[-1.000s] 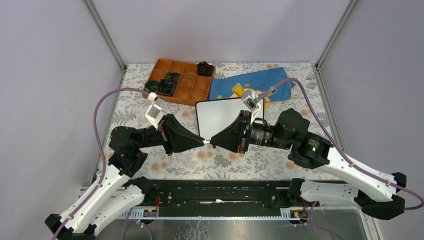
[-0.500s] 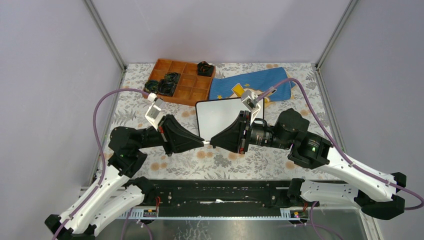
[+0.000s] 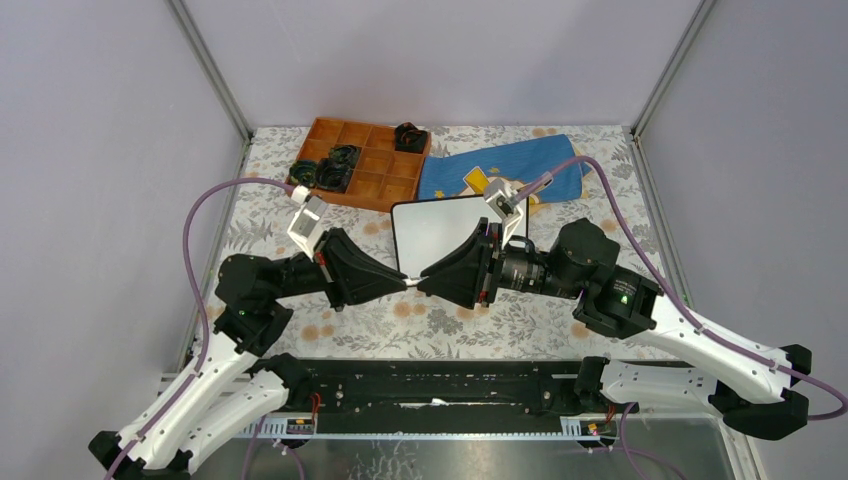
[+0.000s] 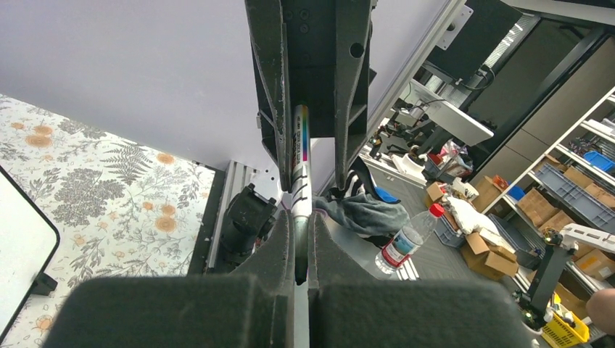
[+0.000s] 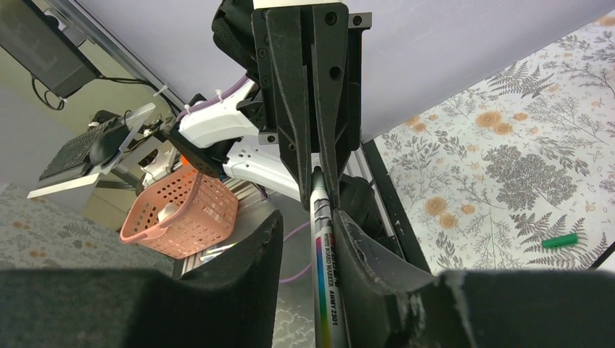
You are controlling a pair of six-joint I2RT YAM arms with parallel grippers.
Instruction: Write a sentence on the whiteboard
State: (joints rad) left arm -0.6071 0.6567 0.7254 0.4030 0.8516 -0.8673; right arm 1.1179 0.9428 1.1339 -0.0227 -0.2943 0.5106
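The whiteboard point(image 3: 440, 225) stands mid-table, and its visible face is blank. No sentence shows on it. Its corner also shows in the left wrist view point(image 4: 18, 239). My two grippers meet tip to tip just in front of the board, with a white whiteboard marker point(image 3: 412, 285) between them. My left gripper point(image 3: 404, 284) is shut on the marker's dark end point(image 4: 301, 167). My right gripper point(image 3: 423, 285) is open around the marker's barrel point(image 5: 323, 268), which rests against one finger point(image 5: 355, 239).
An orange compartment tray point(image 3: 372, 186) holding black items sits at the back left. A blue cloth point(image 3: 510, 165) lies behind the board. A small green cap point(image 5: 560, 240) lies on the floral tablecloth. A pink basket point(image 5: 181, 210) stands off the table.
My right gripper and both wrists have hardly moved. The marker stays between the two grippers.
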